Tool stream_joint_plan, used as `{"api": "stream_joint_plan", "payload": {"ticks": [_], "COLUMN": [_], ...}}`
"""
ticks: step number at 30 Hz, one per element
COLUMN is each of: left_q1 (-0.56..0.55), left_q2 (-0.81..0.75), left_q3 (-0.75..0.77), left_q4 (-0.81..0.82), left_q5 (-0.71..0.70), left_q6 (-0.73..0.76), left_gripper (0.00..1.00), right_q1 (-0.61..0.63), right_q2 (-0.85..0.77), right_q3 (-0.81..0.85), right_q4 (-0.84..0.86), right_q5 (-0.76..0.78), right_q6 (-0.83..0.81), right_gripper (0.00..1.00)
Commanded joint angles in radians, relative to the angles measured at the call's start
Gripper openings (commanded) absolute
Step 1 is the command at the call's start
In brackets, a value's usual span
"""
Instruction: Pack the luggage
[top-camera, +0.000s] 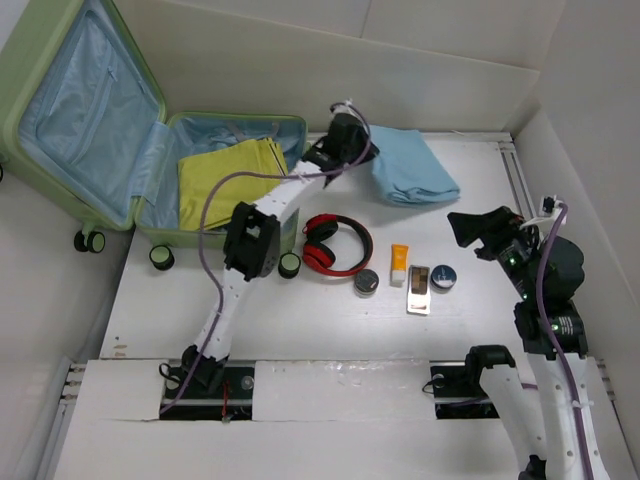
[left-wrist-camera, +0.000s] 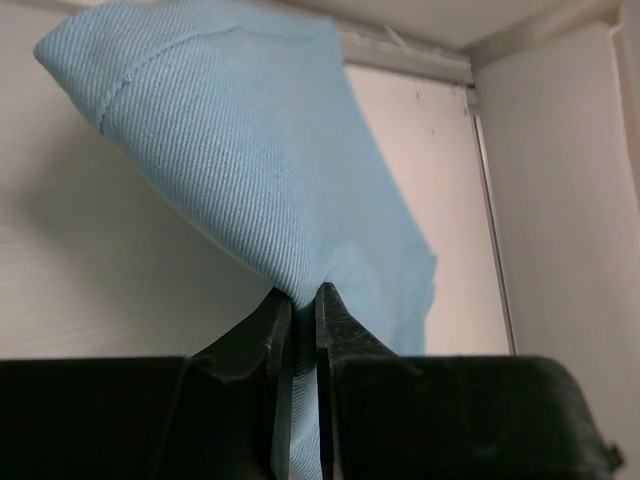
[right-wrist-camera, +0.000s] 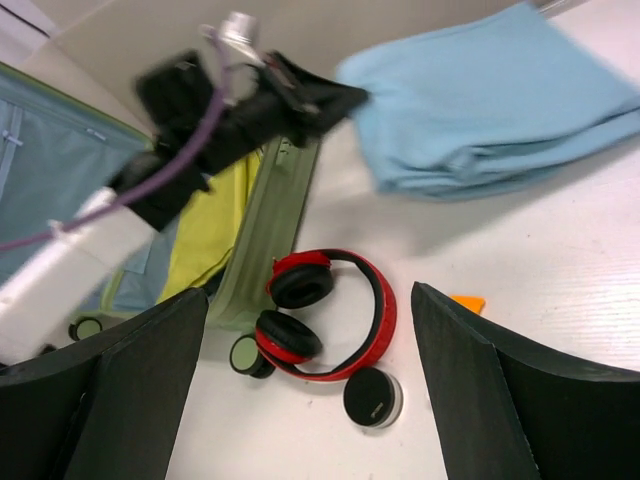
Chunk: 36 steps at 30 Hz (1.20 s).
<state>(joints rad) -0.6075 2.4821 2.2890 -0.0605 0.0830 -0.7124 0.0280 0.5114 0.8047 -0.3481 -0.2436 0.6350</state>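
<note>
The luggage (top-camera: 50, 185) lies open at the back left, pale green with a blue lining, and a yellow cloth (top-camera: 230, 175) lies in its base. To its right a folded light blue cloth (top-camera: 412, 165) hangs above the table. My left gripper (top-camera: 345, 150) is at that cloth's left edge. In the left wrist view the gripper (left-wrist-camera: 303, 300) is shut on a pinch of the blue cloth (left-wrist-camera: 250, 170). My right gripper (top-camera: 480, 232) hangs open over the right side of the table. In the right wrist view the right gripper (right-wrist-camera: 308, 330) holds nothing, and the red headphones (right-wrist-camera: 330, 315) lie below it.
Red headphones (top-camera: 335, 243) lie by the luggage's front right corner. Beside them are a round black tin (top-camera: 366, 282), an orange-and-white tube (top-camera: 399, 265), a silver flat case (top-camera: 419, 289) and a round blue tin (top-camera: 443, 277). White walls enclose the table.
</note>
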Motion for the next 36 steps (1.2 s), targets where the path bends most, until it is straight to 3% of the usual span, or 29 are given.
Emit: {"api": "stream_joint_plan", "payload": {"ticks": [1, 2, 7, 13, 20, 24, 26, 28, 29, 32, 36], "left_q1": [0.194, 0.195, 0.443, 0.673, 0.876, 0.899, 0.899, 0.899, 0.899, 0.899, 0.829], "left_q2": [-0.352, -0.353, -0.598, -0.822, -0.87, -0.87, -0.87, -0.887, -0.899, -0.991, -1.136], "left_q3": [-0.072, -0.118, -0.411, -0.782, -1.049, -1.105, -1.105, -1.091, -1.091, -1.109, -1.149], "left_q4": [0.077, 0.077, 0.172, 0.26, 0.271, 0.22, 0.186, 0.105, 0.105, 0.09, 0.125], "left_q5": [0.033, 0.034, 0.173, 0.224, 0.19, 0.108, 0.069, 0.003, 0.003, -0.038, -0.085], "left_q6": [0.122, 0.122, 0.099, 0.053, 0.034, 0.034, 0.044, 0.044, 0.044, 0.031, 0.022], "left_gripper": [0.0, 0.0, 0.0, 0.0, 0.0, 0.0, 0.3, 0.52, 0.74, 0.89, 0.89], "right_q1": [0.01, 0.01, 0.01, 0.01, 0.01, 0.01, 0.01, 0.01, 0.01, 0.01, 0.055], "right_q2": [-0.002, -0.002, -0.002, -0.002, -0.011, -0.011, -0.001, 0.024, 0.047, 0.09, 0.185], "right_q3": [0.005, 0.005, -0.025, -0.059, -0.087, -0.105, -0.114, -0.145, -0.156, -0.186, -0.2], "right_q4": [-0.002, -0.002, -0.012, -0.012, 0.0, 0.014, 0.024, 0.049, 0.058, 0.098, 0.124], "right_q5": [0.01, 0.01, 0.029, 0.029, 0.009, 0.009, -0.012, -0.025, -0.04, -0.062, -0.045], "right_q6": [-0.028, -0.028, -0.038, -0.047, -0.047, -0.047, -0.047, -0.047, -0.047, -0.047, -0.067], "right_gripper": [0.89, 0.89, 0.89, 0.89, 0.89, 0.89, 0.89, 0.89, 0.89, 0.89, 0.82]}}
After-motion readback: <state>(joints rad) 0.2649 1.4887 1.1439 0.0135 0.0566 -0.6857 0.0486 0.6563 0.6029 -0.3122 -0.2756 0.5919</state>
